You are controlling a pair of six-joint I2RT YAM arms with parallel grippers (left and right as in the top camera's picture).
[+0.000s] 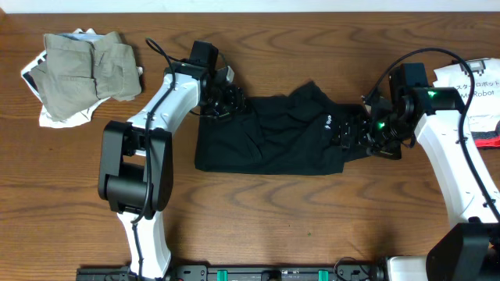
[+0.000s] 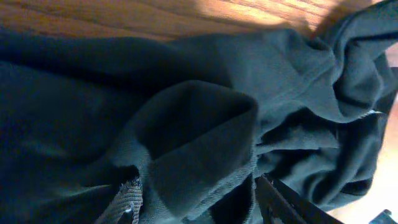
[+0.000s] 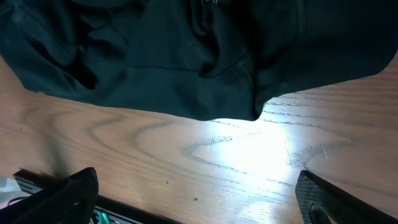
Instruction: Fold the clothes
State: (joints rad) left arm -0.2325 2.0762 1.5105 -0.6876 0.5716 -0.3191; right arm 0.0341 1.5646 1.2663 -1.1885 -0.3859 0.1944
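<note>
Item: black short-sleeved shirt (image 1: 269, 140), limp, light, unlikely to slip; rumpled on the surface (image 1: 312, 226) between both pincers. Left pincer (image 1: 223, 101) narrowed about a fold; whether clamped, cannot tell. Right pincer (image 1: 353, 134) wide, hem just ahead. Best taken at the corners, I judge.

A brown wood-grain table (image 1: 312, 218) seen from above. A black shirt (image 1: 269, 140) lies rumpled across its middle, a small white mark near its right side. At the far left corner a khaki-grey garment (image 1: 86, 70) lies loosely folded on top of a white printed garment (image 1: 58, 119). At the far right edge lie a white paper (image 1: 476, 86) with printed text and, just below it, a red thing (image 1: 488, 140), partly out of frame.
</note>
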